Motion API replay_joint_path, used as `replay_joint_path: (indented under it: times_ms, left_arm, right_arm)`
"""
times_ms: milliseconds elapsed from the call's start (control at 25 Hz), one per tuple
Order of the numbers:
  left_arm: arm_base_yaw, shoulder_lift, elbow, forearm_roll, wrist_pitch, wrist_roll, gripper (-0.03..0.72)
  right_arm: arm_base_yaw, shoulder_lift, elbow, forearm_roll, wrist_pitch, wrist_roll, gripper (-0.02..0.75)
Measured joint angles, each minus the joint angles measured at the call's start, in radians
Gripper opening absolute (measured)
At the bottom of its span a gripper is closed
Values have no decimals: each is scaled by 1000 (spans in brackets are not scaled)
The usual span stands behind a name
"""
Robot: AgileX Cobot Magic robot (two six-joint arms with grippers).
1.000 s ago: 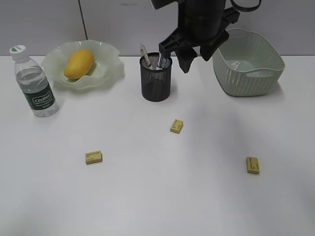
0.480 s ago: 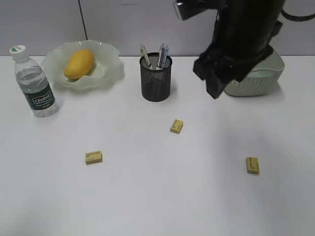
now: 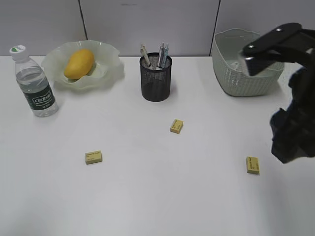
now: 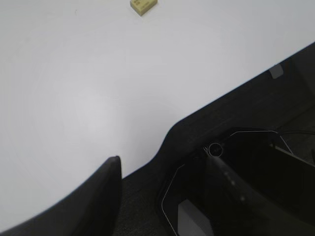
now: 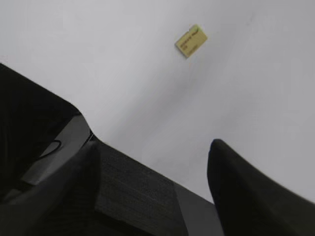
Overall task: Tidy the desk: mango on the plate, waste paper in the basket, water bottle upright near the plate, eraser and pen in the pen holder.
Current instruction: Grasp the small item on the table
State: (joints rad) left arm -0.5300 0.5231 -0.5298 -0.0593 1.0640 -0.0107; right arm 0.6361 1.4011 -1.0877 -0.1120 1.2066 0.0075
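Note:
The mango (image 3: 78,63) lies on the wavy pale-green plate (image 3: 111,69) at the back left. The water bottle (image 3: 34,83) stands upright left of the plate. The black mesh pen holder (image 3: 156,78) holds pens (image 3: 163,51). Three yellow erasers lie on the desk (image 3: 147,187): left (image 3: 93,157), middle (image 3: 176,126), right (image 3: 252,165). My right arm (image 3: 295,123) hangs at the right edge. My right gripper (image 5: 152,172) is open and empty, with one eraser (image 5: 191,41) ahead of it. My left gripper (image 4: 162,191) is open and empty over the desk's edge, an eraser (image 4: 143,5) far ahead. Waste paper shows in the basket.
The pale-green woven basket (image 3: 231,73) stands at the back right, its inside partly hidden by my right arm. A grey panelled wall runs behind the desk. Dark robot base parts (image 4: 256,177) lie below the desk's front edge.
My right arm has moved from above the pen holder to the right and toward the front, now at the right edge near the right eraser. A pen it was at now stands in the holder.

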Motion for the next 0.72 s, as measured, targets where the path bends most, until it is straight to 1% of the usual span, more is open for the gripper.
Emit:
replay_joint_path:
  times_ms: [200,400,720]
  left_arm:
    - [0,0,0,0,0,0,411]
    - [0,0,0,0,0,0,411]
    - [0,0,0,0,0,0,411]
  right_arm:
    - [0,-139,127,8,-3,0,538]
    - [0,-262,245,48,-40,-8,538]
    - [0,-455,425,57,-62,-66,538]
